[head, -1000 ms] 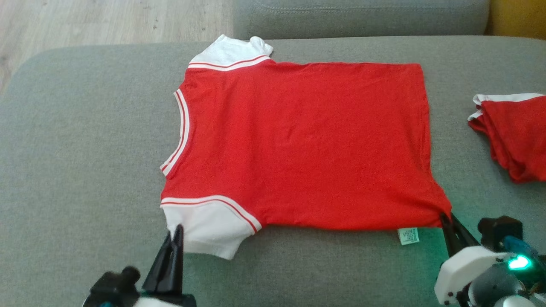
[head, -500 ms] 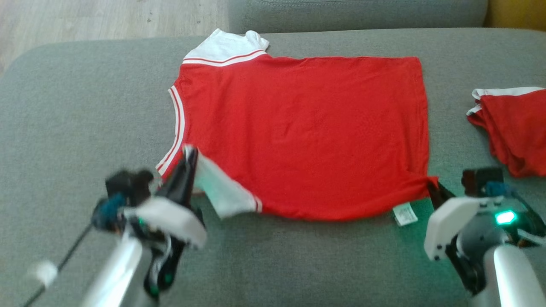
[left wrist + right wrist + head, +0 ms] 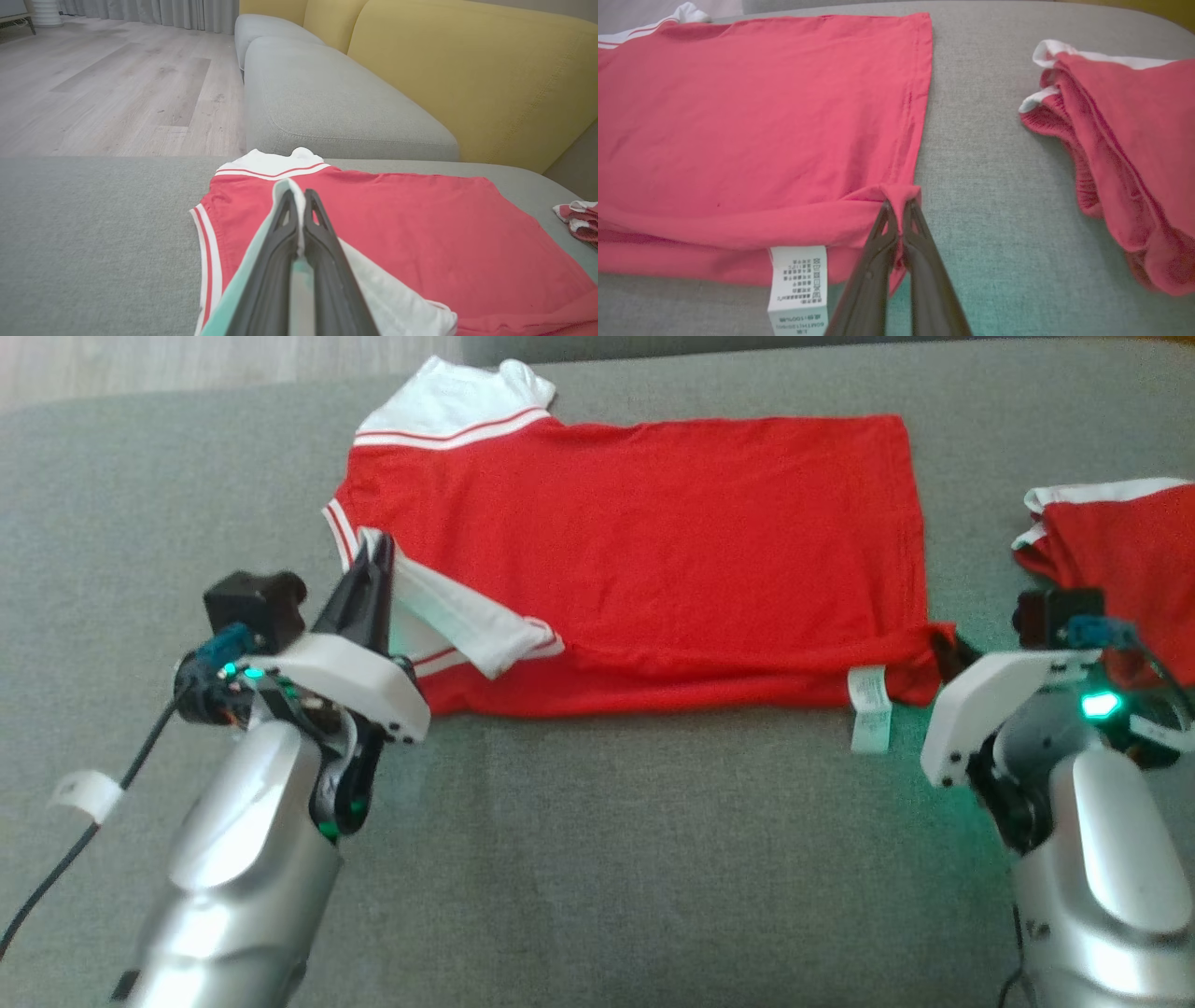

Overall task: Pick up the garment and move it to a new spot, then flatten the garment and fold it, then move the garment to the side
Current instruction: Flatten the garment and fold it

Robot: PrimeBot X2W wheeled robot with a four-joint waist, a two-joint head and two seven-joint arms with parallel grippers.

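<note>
On the garment [image 3: 653, 523], left jaws clamp the white sleeve [image 3: 467, 621], right jaws seemingly the hem corner [image 3: 900, 192].

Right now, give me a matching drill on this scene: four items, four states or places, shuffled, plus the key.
Column 1
1. left gripper
2. right gripper
3. care label
4. second red garment

Column 2
A. white, at the near edge of the spread shirt
B. bunched on the cushion to the right, apart from the shirt
C. shut on the near sleeve, held over the red body
D. shut on the hem corner

Pairs: 1-C, 2-D, 3-A, 4-B
</note>
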